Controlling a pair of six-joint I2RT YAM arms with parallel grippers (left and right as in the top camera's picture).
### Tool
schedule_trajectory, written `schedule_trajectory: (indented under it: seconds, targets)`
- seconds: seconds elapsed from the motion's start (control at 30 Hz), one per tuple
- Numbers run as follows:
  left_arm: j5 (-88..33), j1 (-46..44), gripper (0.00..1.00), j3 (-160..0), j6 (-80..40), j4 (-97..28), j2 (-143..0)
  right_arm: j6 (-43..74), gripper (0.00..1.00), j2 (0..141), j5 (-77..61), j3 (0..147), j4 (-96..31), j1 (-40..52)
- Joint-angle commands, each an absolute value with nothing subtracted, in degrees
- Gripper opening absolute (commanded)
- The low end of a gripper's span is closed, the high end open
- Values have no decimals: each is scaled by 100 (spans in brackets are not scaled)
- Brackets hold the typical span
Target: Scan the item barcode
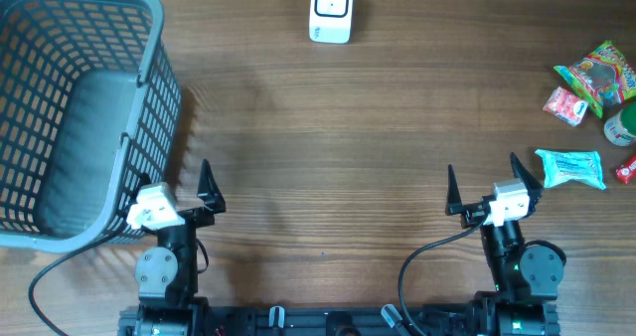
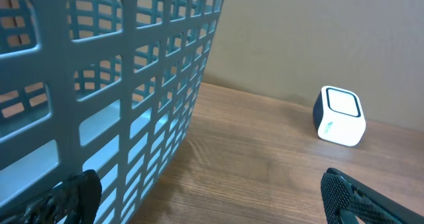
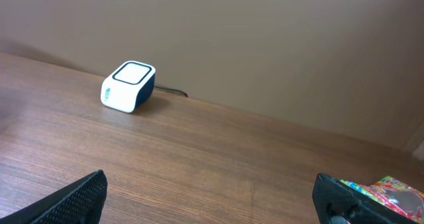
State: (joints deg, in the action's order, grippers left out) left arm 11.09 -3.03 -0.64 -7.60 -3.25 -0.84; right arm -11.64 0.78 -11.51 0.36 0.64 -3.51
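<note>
Item: blue-and-white packet (image 1: 571,168), crinkled, sealed at both ends. Lies flat near the right edge of the desk (image 1: 328,147), just beside the right gripper (image 1: 482,167). No barcode readable.

Other packets at the same edge: green-and-red packet (image 1: 599,75), small red-and-white packet (image 1: 564,105).

Scanner (image 1: 331,9): white box, dark sides, at the middle of the far edge.

Overhead only: all packets, whole grey basket (image 1: 149,68) at the far left corner. Right wrist only: cable behind the scanner, one colourful packet corner at lower right. Left wrist only: basket lattice wall close up.

Left gripper (image 1: 177,182): jaws fully spread, nothing between them, one finger just beside the basket wall; contact not discernible. Right gripper: jaws fully spread, holds nothing, touches nothing.
</note>
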Motion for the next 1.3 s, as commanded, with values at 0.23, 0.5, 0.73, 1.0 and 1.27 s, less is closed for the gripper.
schedule_trajectory:
  seconds: [0.23,0.5,0.73,1.0,1.27]
  targets:
    - [550,-266,100,-32,-19,-405,-19,-1190,100,27,-1135,30,82,-327]
    - [443,-244,100,-34,-25,-405,-23,-1190,100,27,-1135,30,82,-327]
    - [368,-239,100,-34,-40,-388,-272,-1190,100,27,-1138,30,82,-327]
    - [368,-239,100,-34,-40,-386,-274,-1190,100,27,-1135,30,82,-327]
    - [368,-239,100,-34,-40,-388,-274,-1192,100,27,-1135,30,82,-327]
